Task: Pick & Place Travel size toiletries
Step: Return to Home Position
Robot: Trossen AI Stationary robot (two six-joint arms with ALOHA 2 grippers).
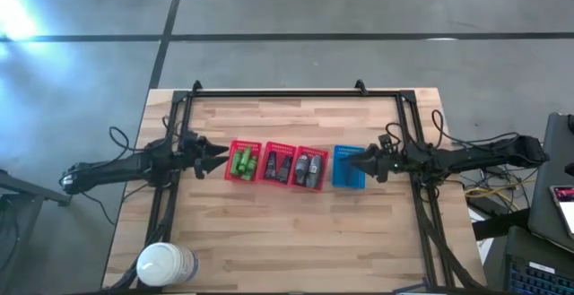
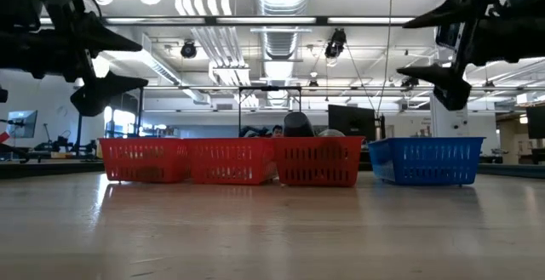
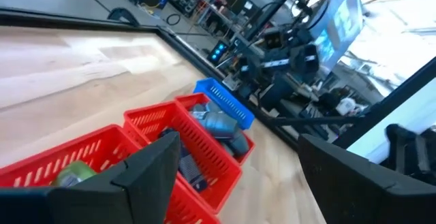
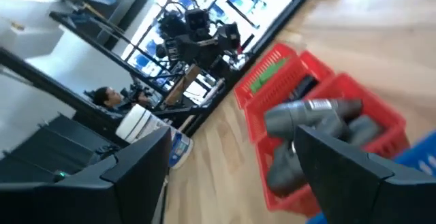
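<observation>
Two pincers hang above the counter (image 1: 287,232), each with its fingers spread wide and nothing between them. The left pincer (image 1: 213,158) is left of centre in the high view, tips pointing at the left red basket (image 2: 145,161) just beside it; in the low view it hangs at the upper left, clear above the basket rims. The right pincer (image 1: 352,160) is right of centre in the high view, tips over the blue basket (image 2: 426,161); in the low view it hangs at the upper right, above that basket.

The baskets stand in one row across the middle of the counter. The three red ones sit side by side, and the blue one is just beside the right red basket (image 2: 317,162). The green toiletries (image 1: 242,161) lie in the left red basket, the dark toiletries (image 1: 276,166) in the middle red basket (image 2: 230,162), and the grey bottles (image 4: 313,112) in the right red basket. A white tub (image 1: 166,264) sits at the lower left corner of the counter, well apart from the row.
</observation>
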